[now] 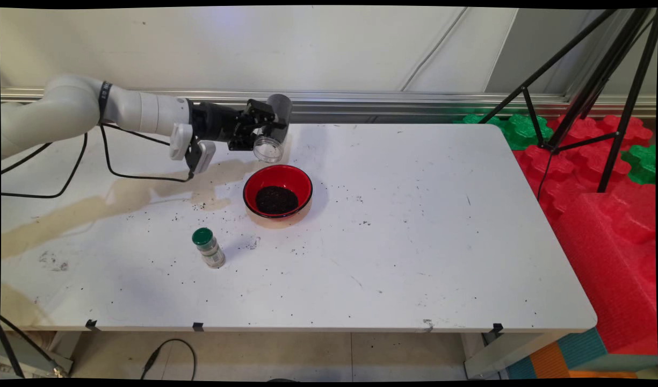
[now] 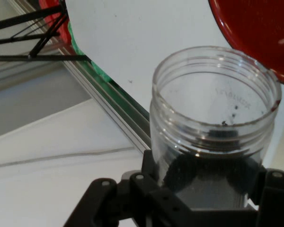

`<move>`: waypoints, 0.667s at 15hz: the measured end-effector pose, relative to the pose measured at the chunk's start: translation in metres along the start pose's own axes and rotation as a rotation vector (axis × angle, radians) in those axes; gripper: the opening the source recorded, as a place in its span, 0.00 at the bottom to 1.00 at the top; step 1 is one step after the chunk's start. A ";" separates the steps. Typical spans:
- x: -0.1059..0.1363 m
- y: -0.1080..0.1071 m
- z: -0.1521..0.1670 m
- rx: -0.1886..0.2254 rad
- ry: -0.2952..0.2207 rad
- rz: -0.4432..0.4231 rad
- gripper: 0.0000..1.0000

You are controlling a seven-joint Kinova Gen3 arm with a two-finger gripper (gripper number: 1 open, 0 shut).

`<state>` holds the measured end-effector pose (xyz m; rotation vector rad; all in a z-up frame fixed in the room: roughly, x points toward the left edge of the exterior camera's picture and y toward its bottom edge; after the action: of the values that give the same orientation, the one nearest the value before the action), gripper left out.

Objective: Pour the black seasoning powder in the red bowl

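My gripper point(image 1: 268, 126) is shut on a clear open jar point(image 1: 269, 141), held tipped with its mouth pointing down toward a red bowl point(image 1: 277, 191). The jar hangs just above the bowl's far rim. The bowl sits on the white table point(image 1: 414, 242) and holds a pile of dark grains. In the hand view the clear jar point(image 2: 213, 127) fills the middle, nearly empty with a few dark specks inside, and the red bowl point(image 2: 255, 33) shows at the upper right. A small bottle with a green cap point(image 1: 208, 248) stands in front of the bowl to the left.
Dark grains lie scattered over the table around the bowl. The arm's brownish shadow point(image 1: 119, 199) runs along the left side. A black tripod point(image 1: 592, 91) and red and green foam blocks point(image 1: 602, 177) stand beyond the table's right edge. Black cables hang under the arm.
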<state>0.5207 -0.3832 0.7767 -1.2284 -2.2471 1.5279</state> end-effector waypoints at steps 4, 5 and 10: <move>0.001 0.000 0.003 0.005 0.001 0.067 0.00; 0.001 0.000 0.003 0.006 0.001 0.077 0.00; 0.002 -0.002 0.006 0.016 0.001 0.143 0.00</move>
<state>0.5151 -0.3860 0.7749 -1.4128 -2.1834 1.5898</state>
